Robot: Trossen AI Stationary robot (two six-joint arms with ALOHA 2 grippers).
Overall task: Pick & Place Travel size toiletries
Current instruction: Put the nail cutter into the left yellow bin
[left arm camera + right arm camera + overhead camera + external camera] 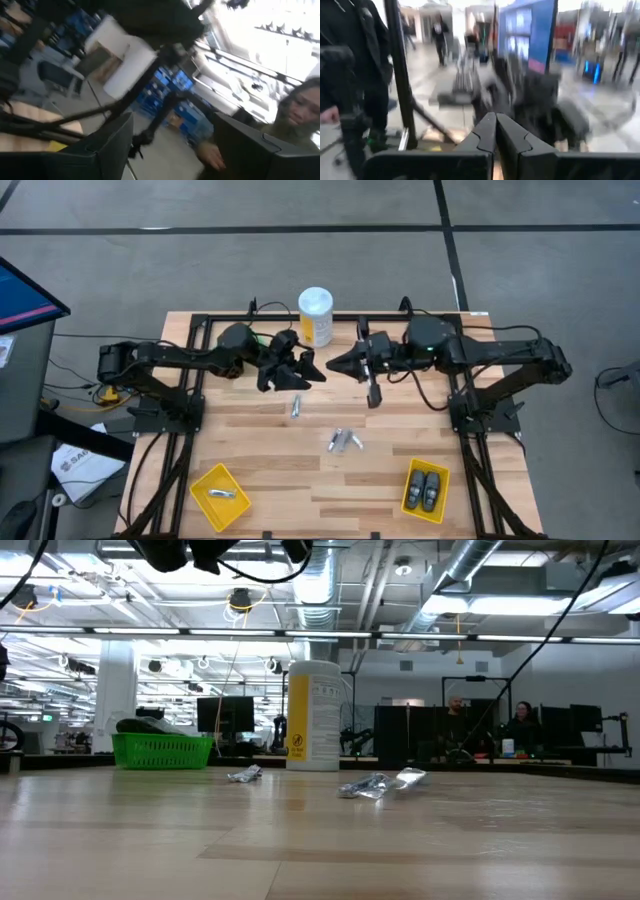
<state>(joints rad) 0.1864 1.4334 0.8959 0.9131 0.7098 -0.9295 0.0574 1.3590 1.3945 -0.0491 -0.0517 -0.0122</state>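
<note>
Silver tubes lie flat on the wooden table: one [296,407] near the middle and a small cluster [343,441] nearer the front; the low view shows the single tube [245,774] and the cluster [375,784]. Another tube [226,494] lies in the near-left yellow bin [203,483]. Two dark oval pods [427,489] sit in the near-right yellow bin [412,505]. Dark pieces rest in a green basket [160,750]. My left gripper [312,370] [172,150] is open and raised above the table's far middle. My right gripper [332,364] [496,125] is shut, empty and faces it.
A tall white-and-yellow canister [315,315] [312,716] stands upright at the far middle edge, just behind both grippers. A bit of green [262,340] shows under the left arm. Bare wood lies between the tubes and the two yellow bins. People show in the room beyond.
</note>
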